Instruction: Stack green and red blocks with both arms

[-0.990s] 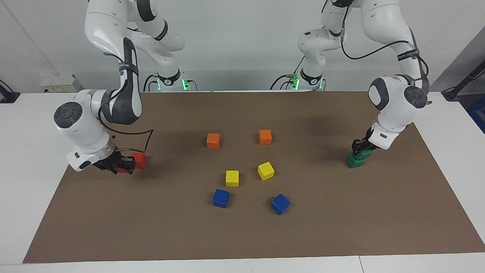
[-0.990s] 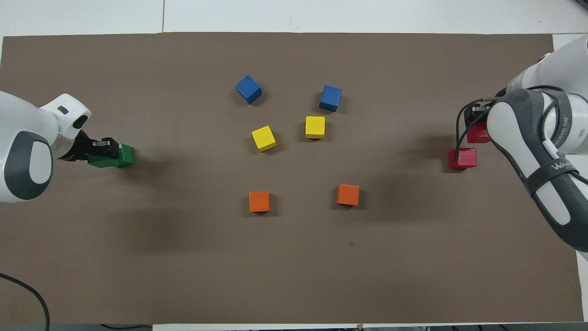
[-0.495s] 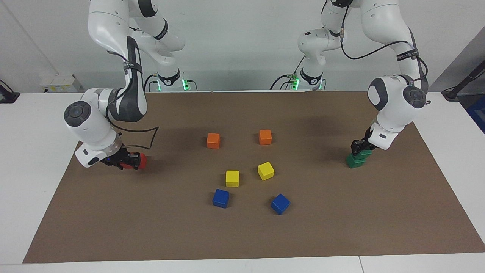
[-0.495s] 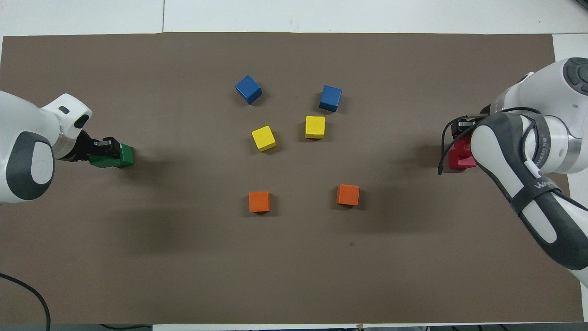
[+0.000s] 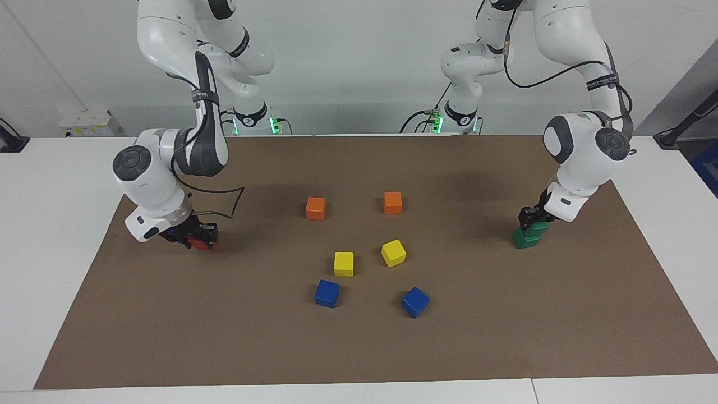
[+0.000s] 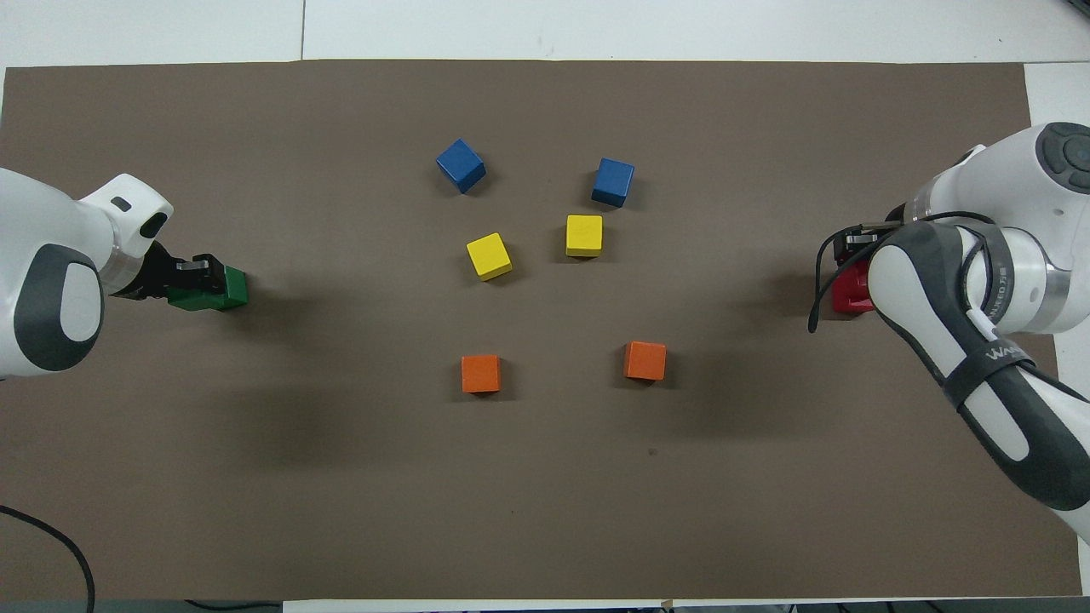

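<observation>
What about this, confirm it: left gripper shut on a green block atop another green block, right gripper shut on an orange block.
Wrong colour. The facing view shows the right gripper shut on a red block, not an orange one. The left gripper is indeed shut on the upper green block, atop the lower green block.

My two arms wear glossy white moulded plastic shells point(image 5: 168, 39) with smooth dark grey caps point(image 5: 132, 163) at the joints and thin black rubbery cables point(image 5: 552, 78) looped along them. Under me lies a flat matt brown paper-like sheet point(image 5: 359, 348), dull and without shine, over a smooth white tabletop point(image 5: 45, 235). The small painted cubes look matt: green point(image 5: 526, 238), red point(image 5: 198, 243), orange point(image 5: 316, 208), yellow point(image 5: 344, 264), blue point(image 5: 327, 293).
</observation>
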You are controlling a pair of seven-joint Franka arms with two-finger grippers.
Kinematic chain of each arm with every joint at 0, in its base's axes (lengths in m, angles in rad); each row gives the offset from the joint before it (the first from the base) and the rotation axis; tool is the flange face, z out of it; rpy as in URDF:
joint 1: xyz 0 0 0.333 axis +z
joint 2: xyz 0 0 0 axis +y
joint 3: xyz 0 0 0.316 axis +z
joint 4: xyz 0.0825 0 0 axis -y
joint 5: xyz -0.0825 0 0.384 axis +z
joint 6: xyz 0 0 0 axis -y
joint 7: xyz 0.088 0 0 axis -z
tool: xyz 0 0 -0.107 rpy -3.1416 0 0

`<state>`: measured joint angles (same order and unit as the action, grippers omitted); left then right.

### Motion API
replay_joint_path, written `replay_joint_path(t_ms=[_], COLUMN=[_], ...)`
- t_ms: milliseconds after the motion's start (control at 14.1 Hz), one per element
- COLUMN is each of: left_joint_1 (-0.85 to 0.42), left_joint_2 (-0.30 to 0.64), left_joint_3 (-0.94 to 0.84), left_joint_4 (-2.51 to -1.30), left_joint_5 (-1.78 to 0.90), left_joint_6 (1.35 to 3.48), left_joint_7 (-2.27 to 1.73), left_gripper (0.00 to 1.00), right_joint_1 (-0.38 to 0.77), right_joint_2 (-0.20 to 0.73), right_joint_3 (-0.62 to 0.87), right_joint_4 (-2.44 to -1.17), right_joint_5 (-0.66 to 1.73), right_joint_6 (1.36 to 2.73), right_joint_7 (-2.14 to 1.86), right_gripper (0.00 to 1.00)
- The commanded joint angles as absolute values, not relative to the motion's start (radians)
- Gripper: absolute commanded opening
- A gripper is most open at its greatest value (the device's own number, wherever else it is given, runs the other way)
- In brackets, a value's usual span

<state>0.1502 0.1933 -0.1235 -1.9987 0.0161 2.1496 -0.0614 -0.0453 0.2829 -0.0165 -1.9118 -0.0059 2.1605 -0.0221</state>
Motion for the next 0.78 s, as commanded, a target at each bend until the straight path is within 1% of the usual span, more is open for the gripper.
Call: replay_joint_path(t_ms=[0,71,141,566,707], left_joint_1=[0.146,0.146,0.146,0.146,0.147], left_joint_2=[0.155,0.155,0.155,0.158,0.152], left_joint_3=[-0.121,-0.121,-0.121,-0.121,-0.121], left_joint_4=[-2.046,-2.048,-2.048,-2.037,-2.017], left_joint_5=[0.005,0.005,0.005,0.005,0.005], left_joint_6=[2.181,2.181,2.180,2.169,2.152], left_joint_7=[-0.069,-0.068,-0.066,-0.063,-0.060], left_gripper=[0.60,0.95,1.00,1.00,1.00], right_joint_1=[-0.049,-0.049,-0.049,-0.063,-0.069], right_joint_2=[0.227,0.219,0.216,0.201,0.199], right_joint_3=[-0.009,-0.008,-0.008,-0.009,-0.009], right_joint_4=[-1.950,-1.951,-1.951,-1.988,-1.991], right_joint_5=[-0.008,-0.008,-0.008,-0.008,-0.008], right_joint_6=[2.163,2.155,2.140,2.154,2.155], right_joint_7=[-0.002,-0.002,-0.005,-0.015,-0.020], right_gripper=[0.00,0.00,0.00,0.00,0.00])
